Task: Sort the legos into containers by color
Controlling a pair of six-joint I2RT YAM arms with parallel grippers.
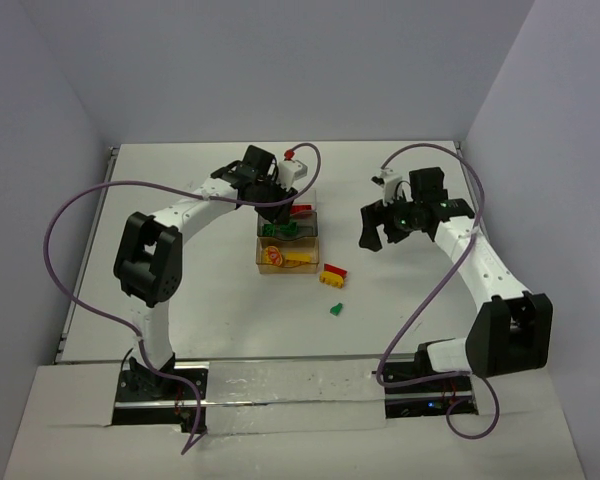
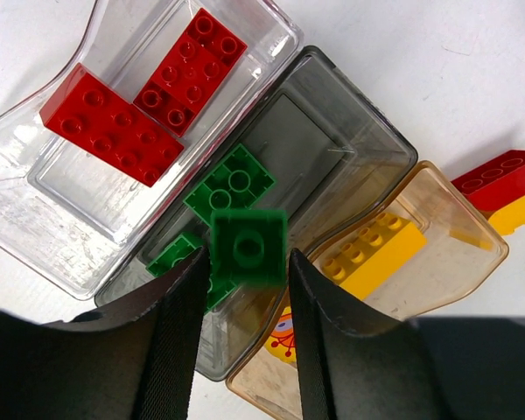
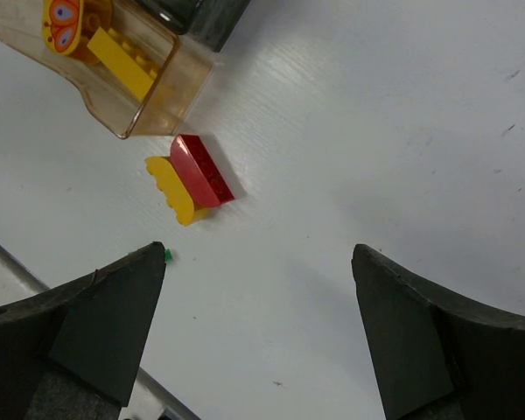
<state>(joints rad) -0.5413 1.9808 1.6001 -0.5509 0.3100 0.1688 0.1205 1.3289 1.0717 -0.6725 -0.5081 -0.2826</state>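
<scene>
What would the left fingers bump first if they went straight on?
Most likely the green legos lying in the smoky grey tray, just beyond the green brick between the fingers of the left gripper. Depth is hard to judge, so that is a guess.

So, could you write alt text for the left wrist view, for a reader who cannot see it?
The left hand holds a green brick between its fingers, above the grey tray that contains green bricks. Beside it, a clear tray holds two red bricks and an amber tray holds a yellow brick.
</scene>
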